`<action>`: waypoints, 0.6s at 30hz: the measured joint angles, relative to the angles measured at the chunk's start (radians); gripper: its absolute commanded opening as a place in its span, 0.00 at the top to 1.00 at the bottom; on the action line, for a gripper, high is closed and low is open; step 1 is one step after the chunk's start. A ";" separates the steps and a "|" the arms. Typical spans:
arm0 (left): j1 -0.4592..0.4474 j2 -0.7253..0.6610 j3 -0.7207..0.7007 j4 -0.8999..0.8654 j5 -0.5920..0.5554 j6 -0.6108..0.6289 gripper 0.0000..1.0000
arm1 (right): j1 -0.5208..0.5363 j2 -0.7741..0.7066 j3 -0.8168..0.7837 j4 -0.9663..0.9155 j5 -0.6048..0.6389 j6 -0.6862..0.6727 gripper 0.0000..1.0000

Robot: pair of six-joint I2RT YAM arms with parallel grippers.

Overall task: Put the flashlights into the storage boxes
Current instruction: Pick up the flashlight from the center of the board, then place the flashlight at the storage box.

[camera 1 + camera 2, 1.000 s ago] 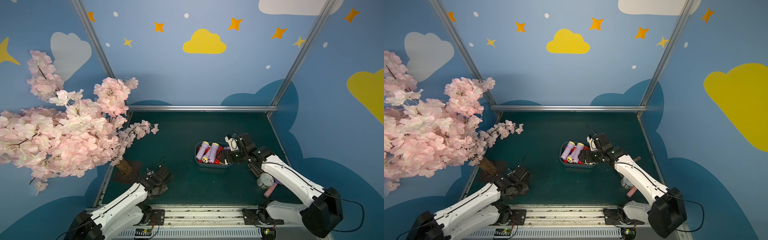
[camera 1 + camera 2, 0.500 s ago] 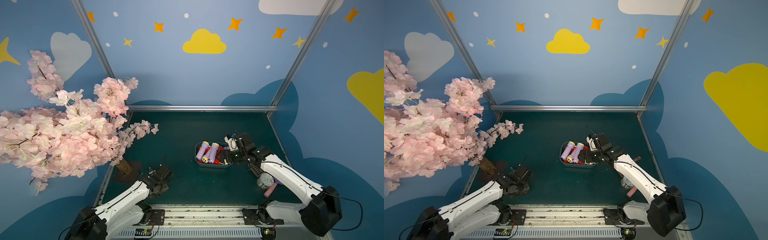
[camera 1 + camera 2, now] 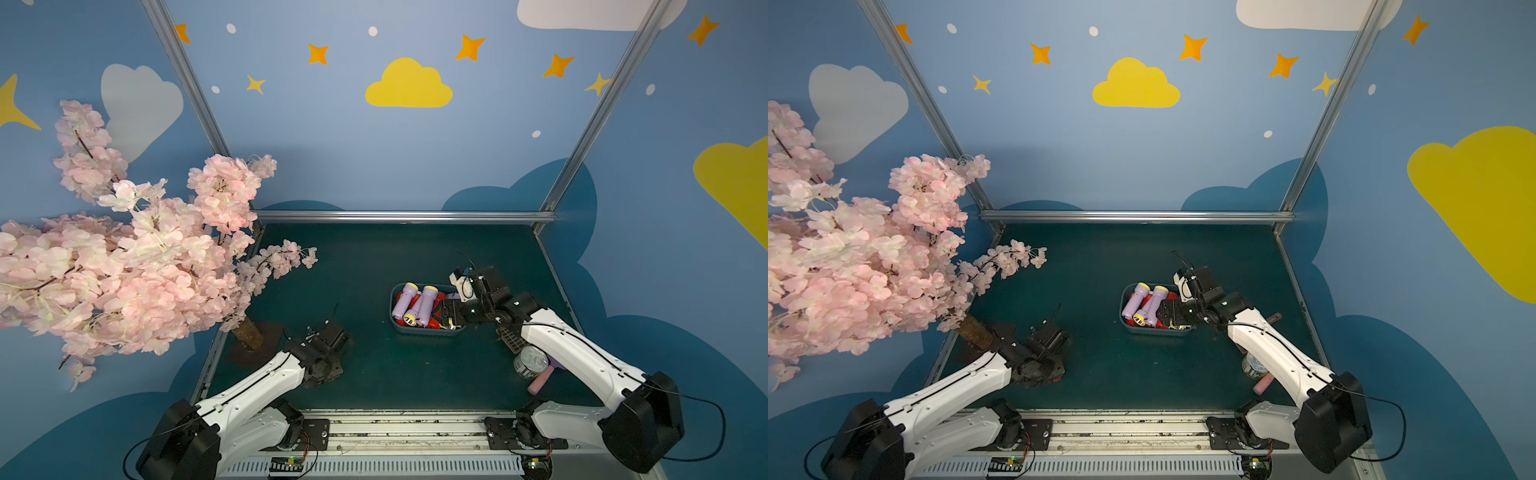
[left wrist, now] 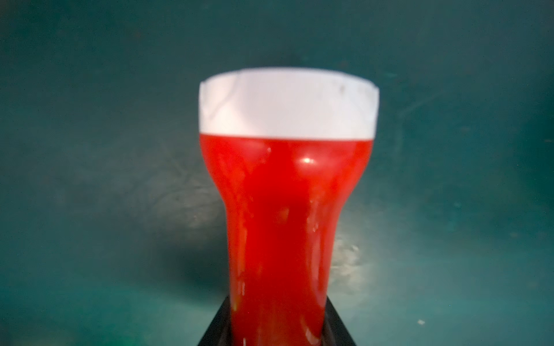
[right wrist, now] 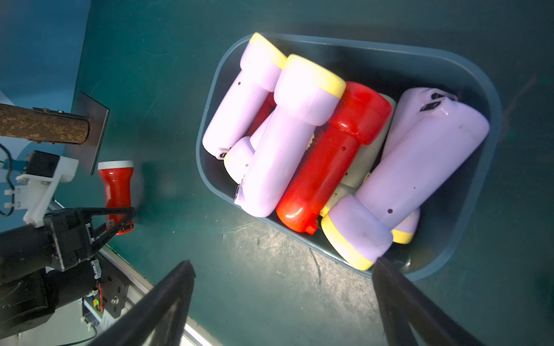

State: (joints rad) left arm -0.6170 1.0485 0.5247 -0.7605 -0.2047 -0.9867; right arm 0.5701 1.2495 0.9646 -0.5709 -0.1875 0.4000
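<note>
- My left arm (image 3: 249, 386) reaches out low from its base at the near left edge. The forearm lies close to the mat (image 3: 374, 257), and the wrist bends down near the foot of the blossom tree (image 3: 124, 257).
- My left gripper (image 5: 129, 220) is clamped narrow on the tail end of the white-headed flashlight (image 5: 115, 191), which has a red body and a white ring on its flared head.
- In the left wrist view that flashlight (image 4: 281, 209) fills the middle with its head pointing away from me, and my black fingers (image 4: 217, 328) sit on either side of its tail.
- It is well apart from the bin (image 5: 496, 119) and close to the tree's base plate (image 5: 94, 134). I cannot tell whether it rests on the mat or hangs just above it.
- My right arm (image 3: 582, 357) stretches from the near right base. The forearm slants inward, and the wrist is turned so the gripper points across the bin's right end.
- My right gripper (image 5: 283, 262) stands wide and holds nothing. One fingertip is over bare mat, and the other is at the bin's rim beside a yellow flashlight head.
- In both top views the bin (image 3: 428, 331) sits right of the mat's middle, heaped full. It holds lilac flashlights (image 5: 287, 134) with yellow rings, a red flashlight (image 5: 332, 161) slanted between them, and a pale flashlight (image 5: 367, 158) half buried beneath.
- Beside my right forearm a tin can (image 3: 530, 361), a pink cylinder (image 3: 540, 380) and a brown slotted scoop (image 3: 511, 338) sit on the mat, partly hidden by the arm.
</note>
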 measured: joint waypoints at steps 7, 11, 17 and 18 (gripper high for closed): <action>-0.057 0.091 0.153 0.002 0.002 0.046 0.75 | -0.010 -0.034 -0.014 -0.020 0.038 0.000 0.07; -0.098 0.188 0.285 0.006 -0.002 0.086 0.75 | -0.029 -0.064 -0.043 -0.036 0.055 0.003 0.07; -0.153 0.385 0.523 0.019 -0.009 0.169 0.75 | -0.063 -0.108 -0.068 -0.056 0.068 0.003 0.07; -0.161 0.421 0.565 0.022 -0.008 0.184 0.75 | -0.069 -0.118 -0.072 -0.060 0.068 0.003 0.07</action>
State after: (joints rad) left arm -0.7776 1.4693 1.0897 -0.7387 -0.2131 -0.8028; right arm 0.5014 1.1316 0.8928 -0.6312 -0.1192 0.4030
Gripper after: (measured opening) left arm 0.377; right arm 0.930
